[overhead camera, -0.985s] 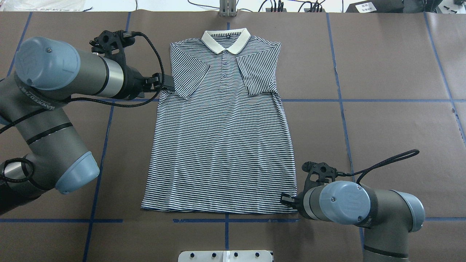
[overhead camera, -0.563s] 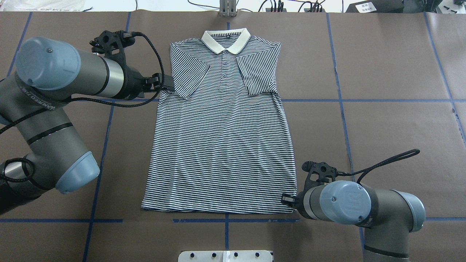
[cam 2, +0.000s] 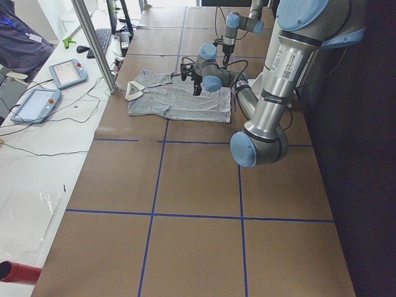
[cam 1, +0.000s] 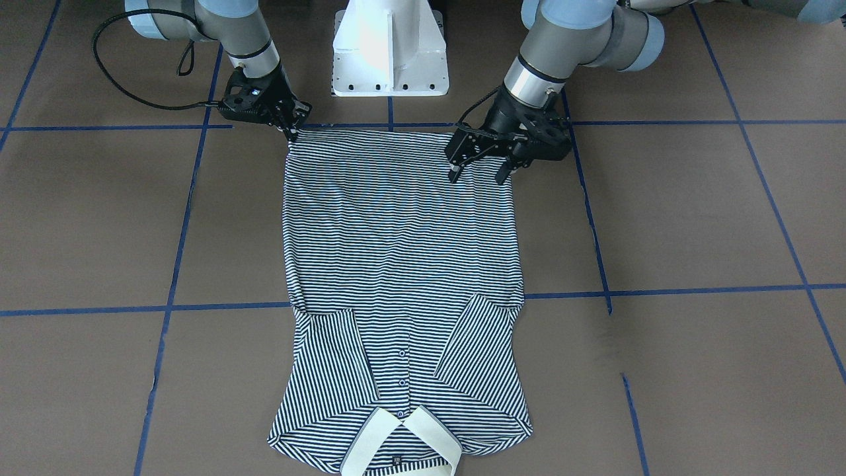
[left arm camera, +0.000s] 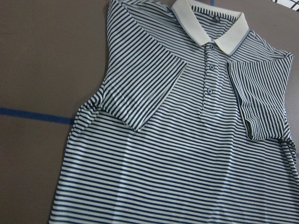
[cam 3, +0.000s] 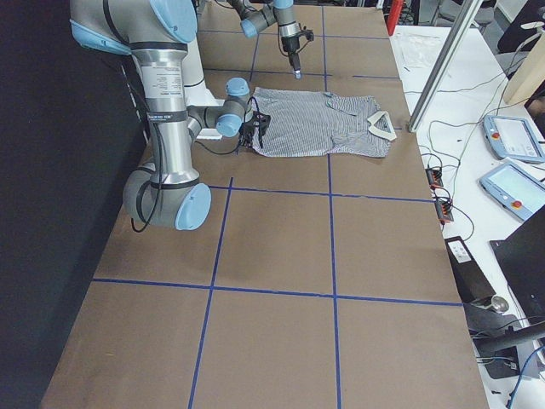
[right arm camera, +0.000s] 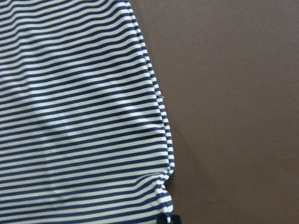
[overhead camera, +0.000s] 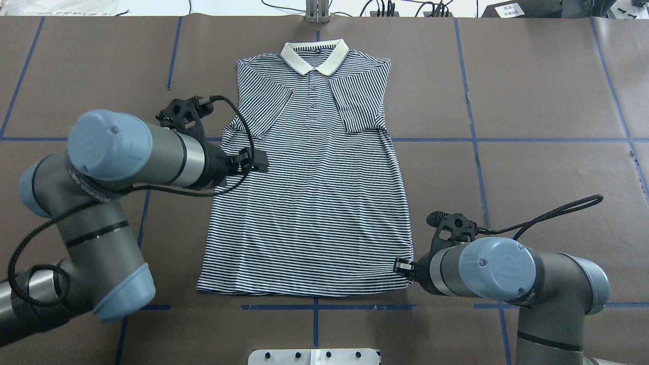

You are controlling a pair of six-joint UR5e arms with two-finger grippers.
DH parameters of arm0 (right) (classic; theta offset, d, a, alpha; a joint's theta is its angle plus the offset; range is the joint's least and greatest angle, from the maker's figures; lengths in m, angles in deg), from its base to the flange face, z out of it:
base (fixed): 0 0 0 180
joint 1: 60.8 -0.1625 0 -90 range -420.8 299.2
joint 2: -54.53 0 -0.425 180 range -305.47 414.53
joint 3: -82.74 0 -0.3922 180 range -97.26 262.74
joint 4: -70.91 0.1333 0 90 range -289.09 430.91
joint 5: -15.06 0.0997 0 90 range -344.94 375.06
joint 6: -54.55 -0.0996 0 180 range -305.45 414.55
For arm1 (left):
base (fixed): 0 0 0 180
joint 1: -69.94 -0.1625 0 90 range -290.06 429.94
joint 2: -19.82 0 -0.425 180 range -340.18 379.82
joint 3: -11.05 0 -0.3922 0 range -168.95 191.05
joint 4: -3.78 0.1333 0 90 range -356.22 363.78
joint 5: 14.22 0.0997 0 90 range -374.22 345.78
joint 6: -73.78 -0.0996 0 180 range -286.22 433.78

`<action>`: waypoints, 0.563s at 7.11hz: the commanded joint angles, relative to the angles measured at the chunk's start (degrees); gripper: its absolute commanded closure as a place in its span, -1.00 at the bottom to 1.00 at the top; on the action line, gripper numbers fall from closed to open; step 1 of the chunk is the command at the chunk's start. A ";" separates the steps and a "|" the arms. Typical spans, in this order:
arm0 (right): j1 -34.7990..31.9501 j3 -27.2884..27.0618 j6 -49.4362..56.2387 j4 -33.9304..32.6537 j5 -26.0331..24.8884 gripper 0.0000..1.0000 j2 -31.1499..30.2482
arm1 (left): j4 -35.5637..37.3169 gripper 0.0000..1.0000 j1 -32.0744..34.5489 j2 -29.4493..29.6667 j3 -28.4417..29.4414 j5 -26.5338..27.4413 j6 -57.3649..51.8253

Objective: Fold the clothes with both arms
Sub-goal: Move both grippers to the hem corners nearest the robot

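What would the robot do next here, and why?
Probably move the left end effector down to the free hem corner of the shirt and pinch it. It hangs open above the cloth, while the right end effector seems shut on the other hem corner, so both corners could then lift together.

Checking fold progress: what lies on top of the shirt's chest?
Both sleeves lie folded inward on the shirt, flanking the placket; the chest fabric beneath them is covered.
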 commanded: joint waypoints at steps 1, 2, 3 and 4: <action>-1.13 -1.13 0.16 0.11 1.01 1.00 -0.61 | 5.59 -1.00 -11.34 -5.72 -6.34 7.43 12.57; -1.22 -1.22 0.34 0.29 1.01 1.00 -0.53 | 8.59 -1.00 -14.77 -7.58 -7.78 9.55 15.30; -1.39 -1.31 0.25 0.29 0.92 1.00 -0.53 | 12.27 -1.00 -16.37 -7.69 -7.70 11.75 15.85; -1.66 -1.74 0.25 0.29 1.00 1.00 -0.53 | 13.44 -1.00 -16.65 -8.12 -7.09 11.94 15.94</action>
